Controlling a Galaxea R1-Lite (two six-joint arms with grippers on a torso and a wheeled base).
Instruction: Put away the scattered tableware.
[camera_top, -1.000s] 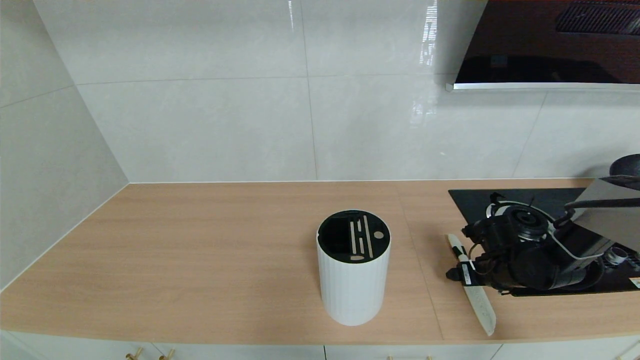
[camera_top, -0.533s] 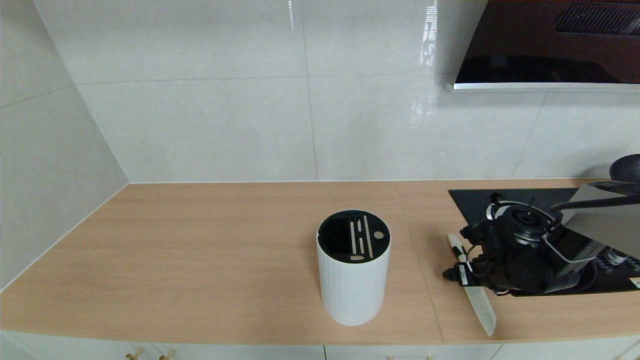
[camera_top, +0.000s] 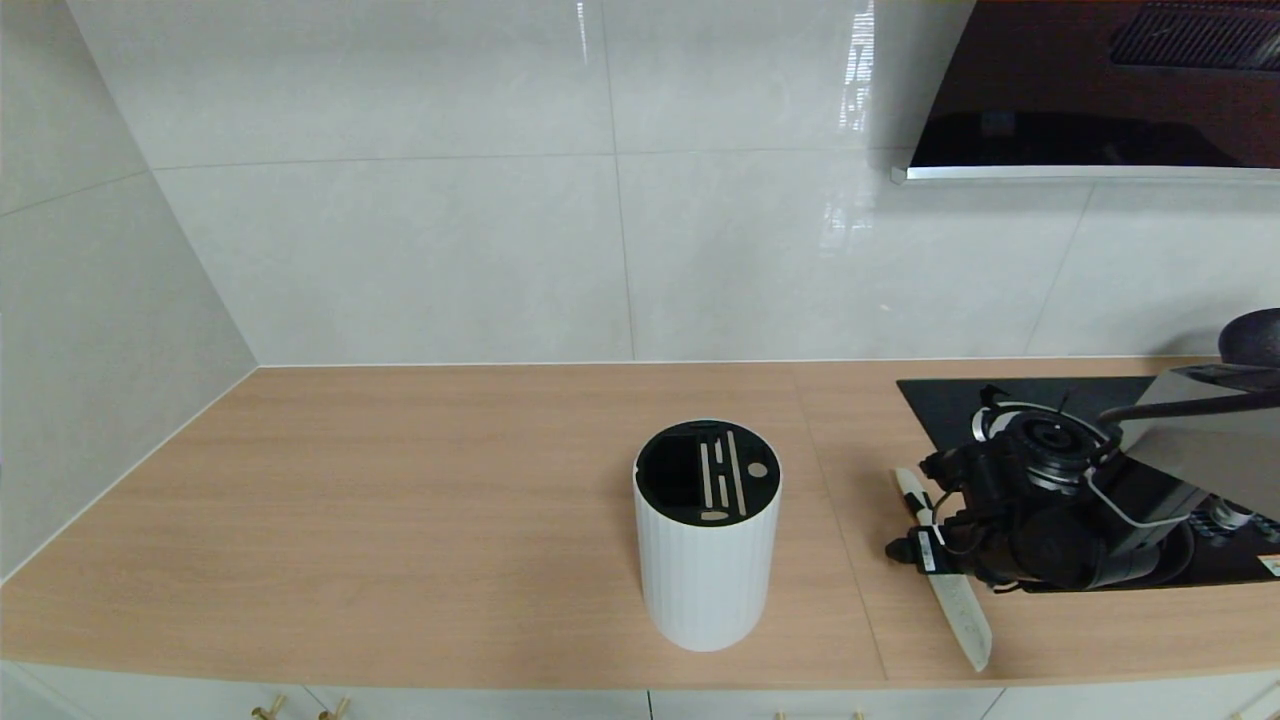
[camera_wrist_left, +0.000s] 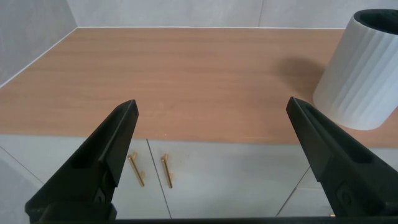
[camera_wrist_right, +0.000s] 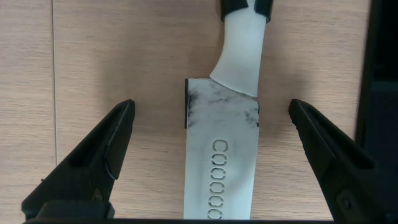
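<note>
- The left tool (camera_wrist_left: 211, 107) has its fingers (camera_wrist_left: 112, 149) spread wide. Its wrist view takes in the counter (camera_wrist_left: 186, 74) front edge and two brass handles (camera_wrist_left: 149, 171) on the cabinet front underneath.
- The counter (camera_top: 400, 500) is light wood. It runs across the head view from the left edge to the right, backed by a tiled wall (camera_top: 400, 200).
- The holder (camera_top: 707, 540) is a white ribbed cylinder with a black slotted top. It stands upright just right of centre in the head view, near the counter's front edge.
- The knife (camera_top: 960, 610), with a white blade and white handle, lies flat on the counter in the lower right of the head view. It is well apart from the holder, and its tip points at the front edge.
- The right tool (camera_top: 920, 510) sits over the knife with its fingers (camera_wrist_right: 106, 155) apart, one on each side of the spot where handle meets blade (camera_wrist_right: 221, 124). They are not clamped on it, and I cannot tell whether they touch the counter.
- The black hob (camera_top: 940, 400) lies at the right, with the knife just beside its left edge.
- A dark hood (camera_top: 1100, 80) hangs in the upper right.
</note>
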